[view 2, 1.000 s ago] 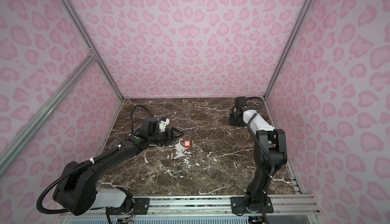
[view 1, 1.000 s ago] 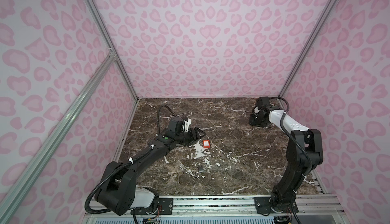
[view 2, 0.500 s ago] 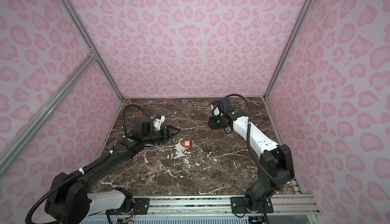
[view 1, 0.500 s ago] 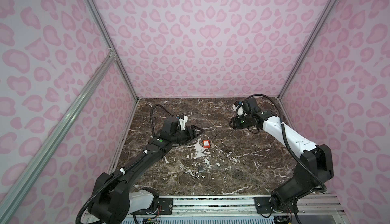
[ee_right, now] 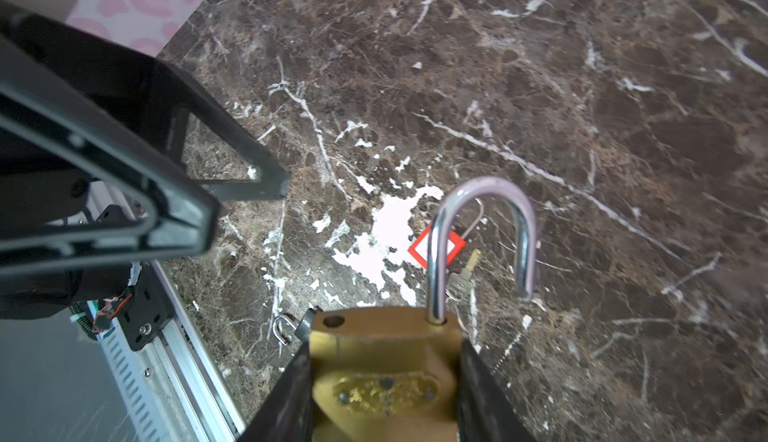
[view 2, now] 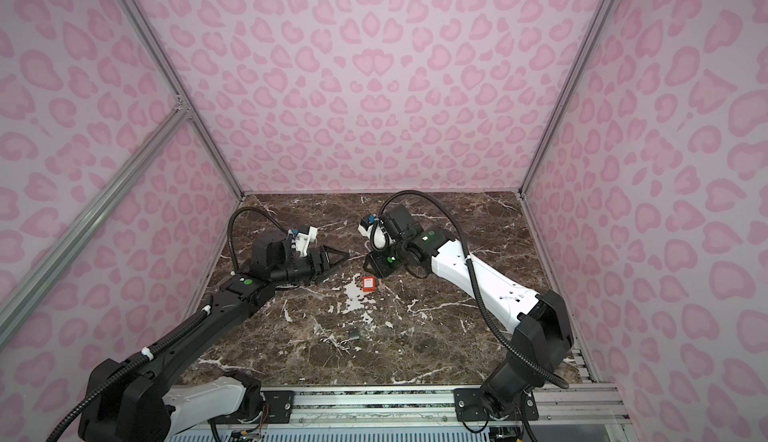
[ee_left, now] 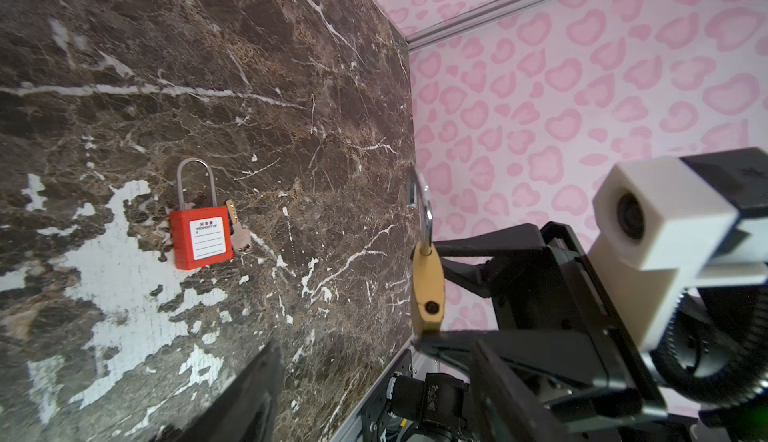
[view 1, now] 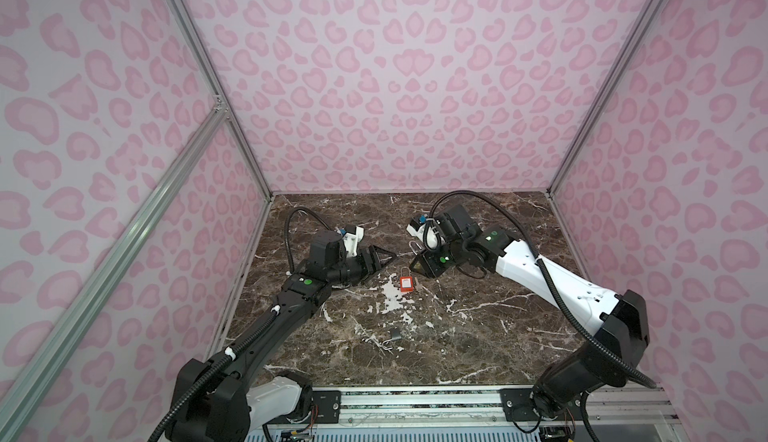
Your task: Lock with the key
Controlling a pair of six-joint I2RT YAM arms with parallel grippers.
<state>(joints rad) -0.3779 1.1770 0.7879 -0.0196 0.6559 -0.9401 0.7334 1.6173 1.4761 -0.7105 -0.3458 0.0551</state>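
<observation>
My right gripper (ee_right: 384, 348) is shut on the body of a brass padlock (ee_right: 384, 377), held above the table near its middle. Its steel shackle (ee_right: 478, 232) is swung open, with one leg out of the body. In both top views the right gripper (view 1: 419, 267) (view 2: 371, 265) faces my left gripper (view 1: 388, 259) (view 2: 343, 255). The left gripper (ee_left: 376, 348) is open and empty, a short way from the brass padlock (ee_left: 428, 286). A small key (ee_left: 237, 232) (ee_right: 463, 277) lies flat on the marble, touching the side of a red padlock (ee_left: 201, 236) (view 1: 405, 284) below both grippers.
A small dark padlock (view 1: 394, 334) (view 2: 352, 336) with an open shackle lies nearer the table's front edge. Pink patterned walls close in the marble table (view 1: 478, 336) on three sides. A metal rail (view 1: 415, 402) with the arm bases runs along the front.
My right arm has swung from the back right corner to the middle of the table. The left gripper has shifted slightly back and left, staying open.
</observation>
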